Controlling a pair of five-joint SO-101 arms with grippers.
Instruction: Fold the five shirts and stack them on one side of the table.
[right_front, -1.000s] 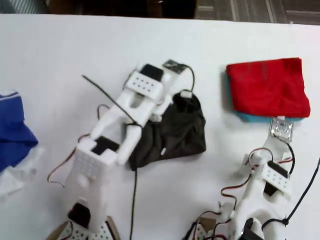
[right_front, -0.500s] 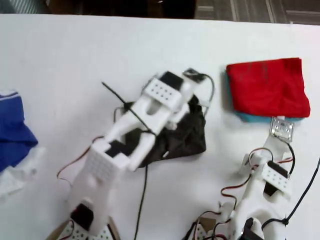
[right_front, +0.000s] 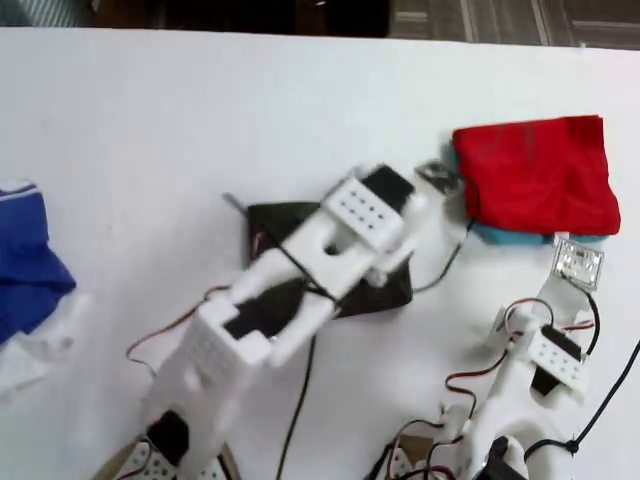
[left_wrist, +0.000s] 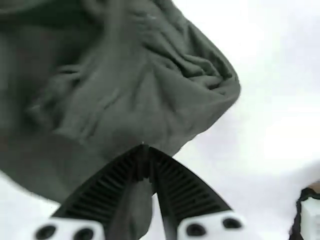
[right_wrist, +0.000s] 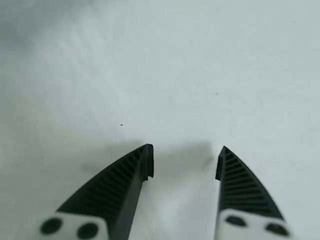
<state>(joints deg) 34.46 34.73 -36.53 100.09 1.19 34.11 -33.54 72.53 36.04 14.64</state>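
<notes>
At nine o'clock on the white counter (right_front: 150, 110), a rumpled blue shirt (right_front: 25, 265) lay against the edge, with a pale cloth (right_front: 30, 350) just below it toward eight o'clock. Near the centre sat the black shirt (right_front: 285, 215), loosely bunched and largely covered by the left arm (right_front: 300, 270), which slanted across it from seven o'clock toward one o'clock. In the left wrist view, the left gripper (left_wrist: 145, 150) had its jaws pressed together, with dark cloth from the black shirt caught between the fingers (left_wrist: 177, 187); the rest of the garment lay in folds beyond the tips. At two o'clock, a folded red shirt (right_front: 535, 175) rested on top of a teal shirt (right_front: 497, 234), whose edge showed along the stack's near side. Just beside that stack, at four o'clock, the right gripper (right_wrist: 185, 160) hung over bare counter with its jaws apart and nothing between them; the right arm (right_front: 530, 370) rose from five o'clock.
</notes>
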